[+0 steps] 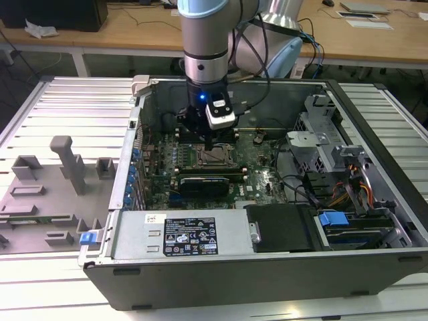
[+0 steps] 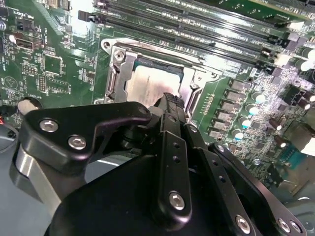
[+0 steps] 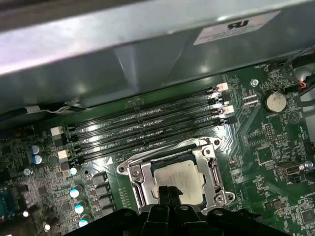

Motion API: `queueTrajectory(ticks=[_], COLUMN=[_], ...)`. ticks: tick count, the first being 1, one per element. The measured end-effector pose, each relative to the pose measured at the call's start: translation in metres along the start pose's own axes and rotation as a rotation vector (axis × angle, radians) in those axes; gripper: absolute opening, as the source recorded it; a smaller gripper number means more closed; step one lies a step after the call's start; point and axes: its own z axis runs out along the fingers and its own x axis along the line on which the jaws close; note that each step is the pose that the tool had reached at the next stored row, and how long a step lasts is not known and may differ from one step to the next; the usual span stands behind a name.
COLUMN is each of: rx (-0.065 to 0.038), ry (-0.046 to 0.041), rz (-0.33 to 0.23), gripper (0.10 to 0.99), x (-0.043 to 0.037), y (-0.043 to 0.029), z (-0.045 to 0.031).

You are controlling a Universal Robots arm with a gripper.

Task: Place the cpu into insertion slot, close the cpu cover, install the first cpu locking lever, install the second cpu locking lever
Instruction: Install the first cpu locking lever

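The cpu (image 3: 179, 177), pale and silvery, lies flat in the insertion slot (image 1: 212, 157) on the green motherboard. The cpu cover (image 3: 140, 177), a silvery frame with a square window, lies down around it, and the chip shows through the window. In the second wrist view the cpu (image 2: 150, 83) and the cpu cover (image 2: 115, 73) sit just beyond my fingertips. A thin metal lever (image 3: 167, 150) runs along one side of the socket. My gripper (image 3: 168, 194) (image 2: 171, 101) (image 1: 212, 142) hangs directly over the socket's edge, shut, with nothing between its fingers.
Long black memory slots (image 3: 147, 125) run beside the socket, with the case's metal wall (image 3: 123, 49) behind them. A long black card (image 1: 207, 184), the power supply (image 1: 187, 234) and a drive cage (image 1: 321, 140) crowd the open case. A grey fixture (image 1: 67, 164) stands at the exterior view's left.
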Motion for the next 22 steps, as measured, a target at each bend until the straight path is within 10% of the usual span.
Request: queueTrajectory(ticks=[6,22], rx=[0.009,0.000], ry=[0.0391,0.0367], rz=[-0.051,-0.266], gripper=[0.106,0.106], x=[-0.0108,-0.0162], y=[0.0023,0.0036], z=[0.0007,0.0015])
